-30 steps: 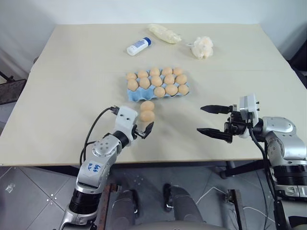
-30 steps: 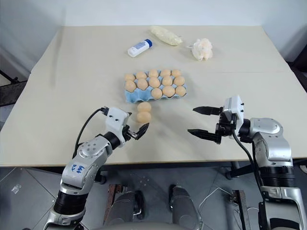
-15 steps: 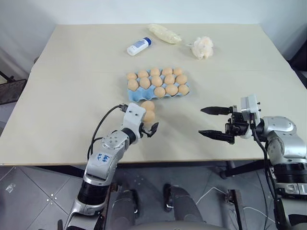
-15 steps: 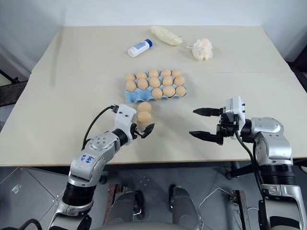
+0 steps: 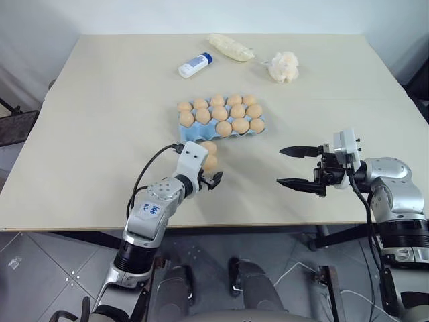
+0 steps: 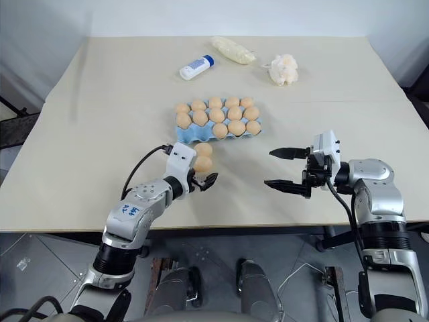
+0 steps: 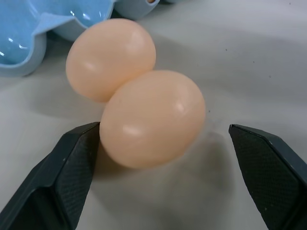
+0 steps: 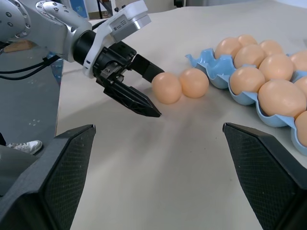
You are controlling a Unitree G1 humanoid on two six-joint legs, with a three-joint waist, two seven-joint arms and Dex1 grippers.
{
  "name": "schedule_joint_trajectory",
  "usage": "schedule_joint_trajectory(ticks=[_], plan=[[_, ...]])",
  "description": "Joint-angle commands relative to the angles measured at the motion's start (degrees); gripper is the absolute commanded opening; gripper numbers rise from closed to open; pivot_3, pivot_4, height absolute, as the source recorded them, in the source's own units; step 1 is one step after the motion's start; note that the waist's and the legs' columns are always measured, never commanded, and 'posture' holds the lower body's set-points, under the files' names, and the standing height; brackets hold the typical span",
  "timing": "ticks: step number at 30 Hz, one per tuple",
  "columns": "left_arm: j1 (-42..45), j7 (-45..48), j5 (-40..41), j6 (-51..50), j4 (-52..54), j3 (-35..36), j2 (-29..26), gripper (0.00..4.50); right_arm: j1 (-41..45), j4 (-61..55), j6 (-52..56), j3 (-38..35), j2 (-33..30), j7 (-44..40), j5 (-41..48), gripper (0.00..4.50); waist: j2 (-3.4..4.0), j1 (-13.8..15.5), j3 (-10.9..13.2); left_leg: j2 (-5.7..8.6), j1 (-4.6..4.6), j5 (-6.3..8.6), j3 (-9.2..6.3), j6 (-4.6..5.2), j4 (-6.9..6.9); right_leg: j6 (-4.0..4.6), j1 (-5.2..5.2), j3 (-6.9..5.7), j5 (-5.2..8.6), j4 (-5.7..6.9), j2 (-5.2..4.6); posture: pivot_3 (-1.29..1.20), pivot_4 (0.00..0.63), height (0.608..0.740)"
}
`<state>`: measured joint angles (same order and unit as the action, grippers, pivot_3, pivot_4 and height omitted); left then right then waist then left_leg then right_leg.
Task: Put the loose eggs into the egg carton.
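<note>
two loose eggs (image 5: 208,154), smooth tan-orange ovals touching each other, lie on the counter (image 5: 100,134) just in front of the light blue egg carton (image 5: 221,127). likely light, slippery and fragile; grip gently across the middle. left gripper (image 7: 158,167) fingers open around the nearer egg. right gripper (image 5: 300,168) open, empty.

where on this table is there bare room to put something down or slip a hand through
The left side of the table is bare from the egg carton outward. There is a bare stretch between the left gripper and the right gripper, and the far right past the white wad. It is crowded at the two loose eggs touching beside the carton's near edge, with open fingers around the nearer one.
</note>
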<state>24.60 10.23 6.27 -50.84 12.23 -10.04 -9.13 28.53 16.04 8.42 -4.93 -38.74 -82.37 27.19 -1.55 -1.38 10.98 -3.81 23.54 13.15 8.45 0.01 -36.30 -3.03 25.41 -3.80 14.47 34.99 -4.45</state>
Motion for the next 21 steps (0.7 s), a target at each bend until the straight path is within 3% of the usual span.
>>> schedule_joint_trajectory(ticks=[1, 7, 10, 16, 21], plan=[[1.22, 0.41, -0.76, 1.94, -1.57, -0.59, 0.45, 4.5, -0.32, -1.92, -0.36, -1.0, -0.2, 0.57, 0.64, 4.45, 0.0, 0.01, 0.0, 0.0, -0.01, 0.0, 0.0, 0.0, 0.0, -0.01, -0.02, 0.01, 0.0, 0.0, -0.01, 0.0, 0.15, 0.74], [2.05, 1.08, -1.16, 4.16, -4.33, -1.31, 0.94, 4.5, -0.34, -1.94, -0.48, -1.24, -0.42, 1.15, 0.67, 4.45, 0.0, 0.02, 0.0, 0.03, -0.01, 0.0, 0.0, 0.0, -0.03, -0.02, -0.04, 0.0, -0.01, 0.0, 0.0, 0.0, 0.15, 0.74], [2.29, 1.44, -0.89, 5.16, -5.51, -0.86, 1.46, 3.88, -0.34, -1.89, -0.46, -1.39, -0.66, 1.2, 0.72, 4.5, 0.0, 0.03, 0.0, 0.02, -0.01, 0.0, 0.0, 0.01, -0.03, -0.02, -0.04, 0.0, -0.01, 0.0, -0.01, 0.0, 0.15, 0.74], [1.9, 1.45, -1.2, 4.91, -4.97, -0.73, 1.51, 2.15, -0.63, -1.82, -0.43, -1.66, -1.14, 1.43, 0.59, 4.5, 0.0, 0.04, 0.0, 0.03, -0.01, 0.0, 0.0, 0.01, -0.01, -0.02, -0.04, 0.0, -0.01, 0.0, -0.01, 0.0, 0.15, 0.74], [1.05, 1.32, -0.84, 2.34, -0.69, 0.32, 0.47, 1.93, -0.83, -1.78, -0.39, -1.92, -1.64, 1.45, 0.6, 4.5, 0.0, -0.04, 0.0, 0.03, 0.0, 0.0, 0.0, 0.01, -0.01, -0.03, -0.03, 0.0, -0.01, 0.0, -0.01, 0.0, 0.15, 0.74]])
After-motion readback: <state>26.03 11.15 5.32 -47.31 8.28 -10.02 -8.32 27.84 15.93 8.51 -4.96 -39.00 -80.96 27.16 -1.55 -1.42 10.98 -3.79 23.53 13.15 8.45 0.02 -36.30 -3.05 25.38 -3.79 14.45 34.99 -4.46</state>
